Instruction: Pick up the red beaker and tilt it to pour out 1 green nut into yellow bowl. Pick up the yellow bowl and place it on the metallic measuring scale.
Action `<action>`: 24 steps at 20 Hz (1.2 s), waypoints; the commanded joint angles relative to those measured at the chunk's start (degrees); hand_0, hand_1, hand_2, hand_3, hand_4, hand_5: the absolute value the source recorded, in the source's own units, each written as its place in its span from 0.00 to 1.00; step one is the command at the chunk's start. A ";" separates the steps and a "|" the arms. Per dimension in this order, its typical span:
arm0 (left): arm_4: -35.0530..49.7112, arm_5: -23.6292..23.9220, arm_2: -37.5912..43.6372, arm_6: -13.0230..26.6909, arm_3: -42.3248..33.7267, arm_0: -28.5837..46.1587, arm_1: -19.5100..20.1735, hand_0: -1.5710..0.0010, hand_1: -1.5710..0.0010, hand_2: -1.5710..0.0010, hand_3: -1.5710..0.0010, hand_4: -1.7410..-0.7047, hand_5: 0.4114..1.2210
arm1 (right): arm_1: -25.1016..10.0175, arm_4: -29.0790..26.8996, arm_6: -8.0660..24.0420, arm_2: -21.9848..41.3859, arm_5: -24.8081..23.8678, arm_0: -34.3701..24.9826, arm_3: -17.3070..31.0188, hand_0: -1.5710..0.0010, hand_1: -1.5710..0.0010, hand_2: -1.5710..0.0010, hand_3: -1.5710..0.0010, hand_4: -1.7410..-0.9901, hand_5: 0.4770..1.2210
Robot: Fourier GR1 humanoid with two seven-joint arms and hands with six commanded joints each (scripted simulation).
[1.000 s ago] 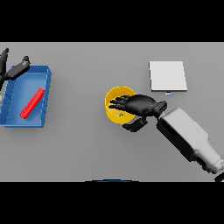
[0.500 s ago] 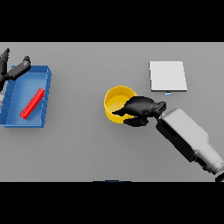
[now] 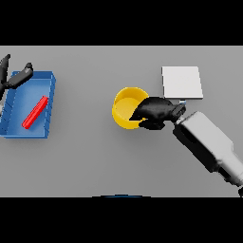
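The yellow bowl (image 3: 126,108) is held above the grey table (image 3: 95,161), near the middle. Its inside looks plain yellow, and I cannot tell if a nut is lying in it. The right hand (image 3: 154,113) closes its curled fingers on the bowl's right rim. The metallic measuring scale (image 3: 182,82), a pale square plate, lies up and to the right of the bowl, apart from it.

On the left side there is a blue tray (image 3: 47,102). Inside it lies a red beaker (image 3: 35,112), on its side and diagonal. The left hand (image 3: 14,78) shows at the upper left corner of the tray, with its fingers straight and holding nothing.
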 commanded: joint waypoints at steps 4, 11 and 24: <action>-0.25 0.27 0.25 -0.17 0.78 -0.40 -0.08 1.00 1.00 1.00 1.00 0.92 0.40 | -2.64 -1.73 1.48 -1.32 2.07 -1.02 -3.55 0.01 0.02 0.02 0.16 0.03 0.99; -0.13 0.03 0.63 -1.20 0.12 -0.52 0.65 1.00 1.00 1.00 1.00 0.91 0.41 | -3.39 -3.23 5.37 -3.51 3.44 -4.70 -1.57 0.00 0.01 0.00 0.19 0.02 1.00; 0.63 -0.86 1.15 -0.33 0.70 -0.81 0.74 1.00 1.00 1.00 1.00 0.91 0.42 | -8.61 -1.50 2.16 -6.12 -3.89 -10.95 13.22 0.00 0.00 0.00 0.19 0.02 1.00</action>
